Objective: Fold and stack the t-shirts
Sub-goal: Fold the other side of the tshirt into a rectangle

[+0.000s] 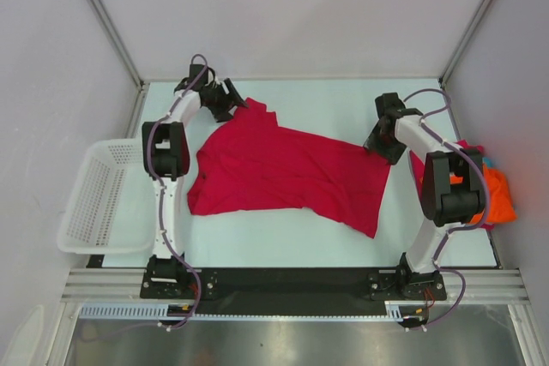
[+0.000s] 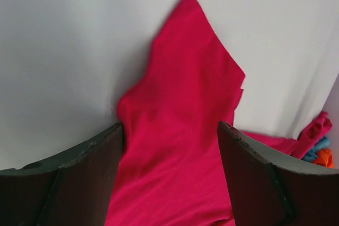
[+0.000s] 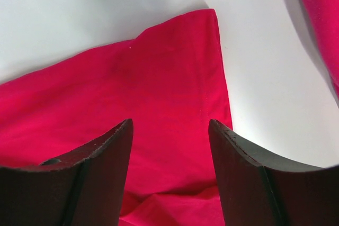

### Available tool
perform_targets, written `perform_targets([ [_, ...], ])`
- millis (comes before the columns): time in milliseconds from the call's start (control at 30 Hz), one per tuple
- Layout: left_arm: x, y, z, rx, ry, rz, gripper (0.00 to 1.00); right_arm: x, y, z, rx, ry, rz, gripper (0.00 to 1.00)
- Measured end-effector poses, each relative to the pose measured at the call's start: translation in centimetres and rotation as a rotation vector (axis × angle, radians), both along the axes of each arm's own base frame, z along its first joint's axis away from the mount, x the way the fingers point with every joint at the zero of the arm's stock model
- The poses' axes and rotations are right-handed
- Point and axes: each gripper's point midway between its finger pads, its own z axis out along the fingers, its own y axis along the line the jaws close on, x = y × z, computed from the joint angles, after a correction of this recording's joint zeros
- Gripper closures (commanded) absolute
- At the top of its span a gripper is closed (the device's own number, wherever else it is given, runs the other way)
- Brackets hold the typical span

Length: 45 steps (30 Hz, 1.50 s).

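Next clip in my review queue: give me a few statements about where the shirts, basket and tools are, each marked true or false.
1. The red shirt lies spread across the middle of the table. True.
2. The basket sits at the table's right edge. False: it sits at the left edge.
3. The left tool is open, with red cloth between its fingers. True.
4. The right tool is shut on an orange shirt. False: it is open, over the red shirt's edge.
5. A pile of other shirts lies at the table's right edge. True.
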Motion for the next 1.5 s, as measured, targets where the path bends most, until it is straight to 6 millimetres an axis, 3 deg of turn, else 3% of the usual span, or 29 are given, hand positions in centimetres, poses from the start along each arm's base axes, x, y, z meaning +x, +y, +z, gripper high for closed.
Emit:
perform_targets([
  [167, -0.8, -3.0, 0.0, -0.057, -0.006, -0.070, 0.23, -0.4, -0.2, -0.4, -0.007, 0.012, -0.002, 0.36],
  [300, -1.0, -3.8, 0.0, -0.087, -0.008, -0.090, 0.28, -0.6, -0.2, -0.5, -0.009, 0.019, -0.002, 0.39],
  [400, -1.1, -3.9, -0.2, -0.092, -0.001, -0.087, 0.51, -0.6, -0.2, -0.5, -0.010, 0.019, 0.001, 0.58],
  [433, -1.3, -3.8, -0.5, -0.089, 0.006, -0.084, 0.66, -0.6, -0.2, -0.5, -0.011, 0.020, 0.004, 0.77],
  [500, -1.8, -3.8, -1.2, -0.093, 0.031, -0.081, 0.79, -0.5, -0.2, -0.5, -0.009, 0.019, 0.011, 0.96],
  [533, -2.1, -3.9, -1.6, -0.096, 0.045, -0.078, 0.96, -0.5, -0.1, -0.5, -0.007, 0.019, 0.016, 1.00],
  [567, -2.4, -3.9, -1.9, -0.104, 0.060, -0.076, 1.00, -0.6, -0.1, -0.6, -0.004, 0.019, 0.017, 1.00],
  [967, -4.3, -3.6, -1.9, -0.089, 0.097, -0.050, 1.00, -1.0, 0.0, -1.5, 0.001, 0.029, 0.028, 1.00],
  [1100, -4.7, -3.1, -1.8, -0.058, 0.104, -0.040, 1.00, -0.8, 0.0, -1.4, -0.001, 0.021, 0.032, 0.71],
  [1233, -5.0, -2.5, -1.5, -0.018, 0.105, -0.027, 1.00, 0.0, 0.1, -1.4, -0.003, 0.015, 0.044, 0.69],
  [1333, -5.0, -2.1, -0.5, 0.006, 0.086, -0.021, 1.00, 0.2, 0.2, -1.6, 0.000, 0.018, 0.046, 0.68],
  [1500, -4.6, -1.7, 3.3, 0.031, 0.008, -0.014, 1.00, 0.1, 0.4, -1.9, 0.010, 0.026, 0.054, 0.68],
])
